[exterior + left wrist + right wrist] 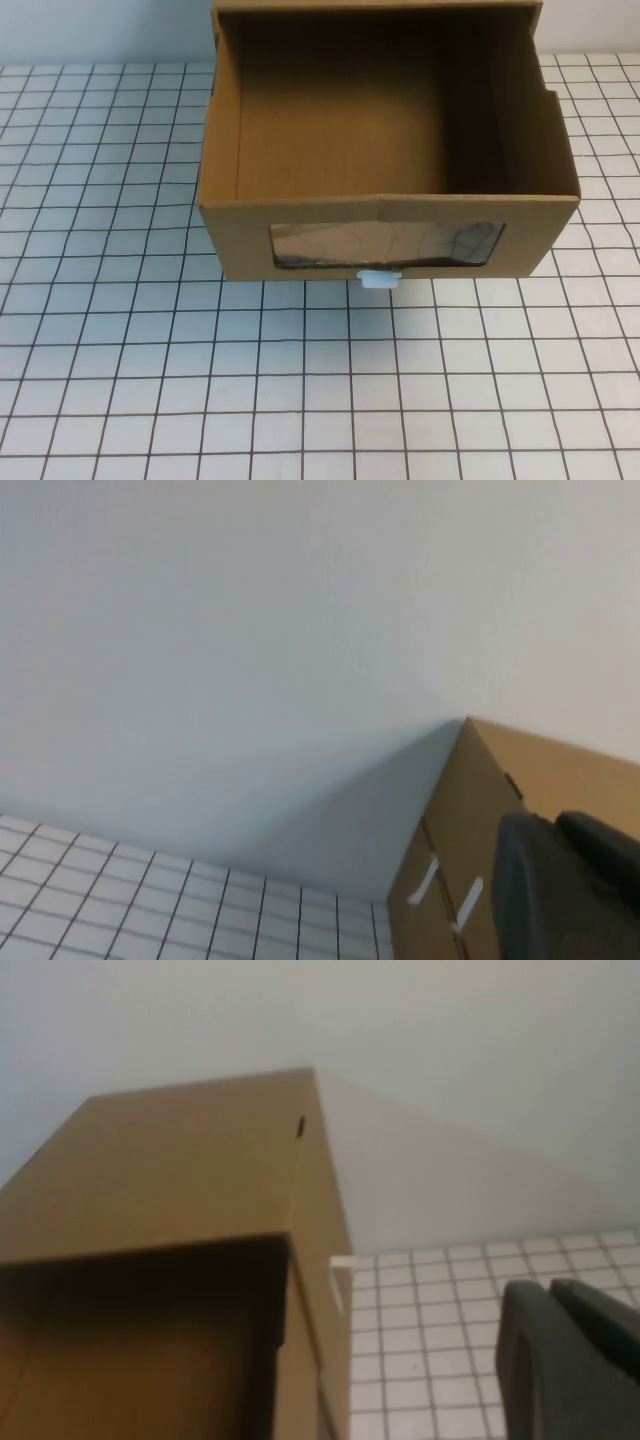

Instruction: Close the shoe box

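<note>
Cardboard, brown: the shoe box (385,150) sits at upper centre of the high view, its drawer pulled well out toward the camera and empty. The front panel carries a clear window (386,243) and a white pull tab (379,279) at its lower edge.

Gridded white surface (200,380) fills the lower frame.

Neither arm shows in the high view. Left gripper (570,890) appears only as a dark blurred mass at lower right of the left wrist view, beside the box's outer wall; right gripper (575,1360) likewise at lower right of its view. Finger spread: none, both are shut.

Risks, as judged:
- an off-centre push on the front could skew the drawer and jam it;
- the light box may slide back instead of closing;
- pressing the window may buckle the plastic.
</note>
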`<state>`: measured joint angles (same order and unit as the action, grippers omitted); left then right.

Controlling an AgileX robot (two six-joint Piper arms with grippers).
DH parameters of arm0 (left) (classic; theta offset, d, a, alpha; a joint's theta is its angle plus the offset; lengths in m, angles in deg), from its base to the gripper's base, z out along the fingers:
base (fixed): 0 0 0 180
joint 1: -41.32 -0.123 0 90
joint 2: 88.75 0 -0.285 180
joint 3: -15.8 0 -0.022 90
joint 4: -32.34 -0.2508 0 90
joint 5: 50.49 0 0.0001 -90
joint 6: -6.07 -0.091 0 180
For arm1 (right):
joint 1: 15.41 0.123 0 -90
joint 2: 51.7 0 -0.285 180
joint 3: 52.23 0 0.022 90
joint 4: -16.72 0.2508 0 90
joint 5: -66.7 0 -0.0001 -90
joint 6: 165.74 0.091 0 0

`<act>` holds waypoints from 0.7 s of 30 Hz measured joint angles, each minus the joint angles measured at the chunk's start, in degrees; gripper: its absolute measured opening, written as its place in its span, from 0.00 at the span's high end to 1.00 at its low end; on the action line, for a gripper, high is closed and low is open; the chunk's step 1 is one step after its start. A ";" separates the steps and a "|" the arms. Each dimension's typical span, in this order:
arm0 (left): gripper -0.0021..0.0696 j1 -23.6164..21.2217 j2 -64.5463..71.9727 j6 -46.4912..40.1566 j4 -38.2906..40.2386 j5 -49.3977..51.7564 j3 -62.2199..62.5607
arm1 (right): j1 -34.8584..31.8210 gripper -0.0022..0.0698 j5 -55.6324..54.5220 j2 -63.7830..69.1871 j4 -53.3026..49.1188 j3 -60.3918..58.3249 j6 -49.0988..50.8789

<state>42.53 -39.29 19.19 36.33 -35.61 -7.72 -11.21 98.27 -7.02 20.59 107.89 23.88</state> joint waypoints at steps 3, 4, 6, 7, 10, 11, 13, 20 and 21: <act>0.97 1.56 3.90 -5.72 2.95 4.59 3.32 | 2.72 0.99 1.72 1.99 3.44 0.05 -2.92; 0.97 2.63 5.80 -9.53 5.07 6.58 5.13 | 3.68 0.99 2.13 2.70 4.43 0.05 -5.36; 0.97 5.03 10.25 -19.31 10.20 10.13 9.57 | 6.28 0.99 3.22 4.66 8.55 0.15 -14.22; 0.97 6.48 12.73 -24.80 13.53 11.99 12.15 | 7.30 0.99 3.69 5.42 10.76 0.15 -18.38; 0.97 10.46 20.33 -39.31 22.94 17.95 20.16 | 10.85 0.99 6.28 8.01 20.78 0.15 -33.76; 0.97 11.60 22.61 -42.72 25.43 19.43 22.64 | 11.87 0.99 7.31 8.73 24.22 0.15 -39.00; 0.97 13.26 28.61 -49.05 30.76 22.82 29.08 | 13.50 0.99 9.20 9.67 29.88 0.15 -48.37; 0.97 14.34 50.77 -54.61 42.26 32.92 53.83 | 18.11 0.99 14.08 11.54 43.02 0.15 -67.23; 0.97 14.44 54.38 -54.86 43.42 34.67 58.00 | 18.69 0.99 14.57 11.65 43.64 0.15 -68.88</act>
<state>56.97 15.09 -35.67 79.75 -0.93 50.28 7.48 112.84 4.64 64.22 108.04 -45.00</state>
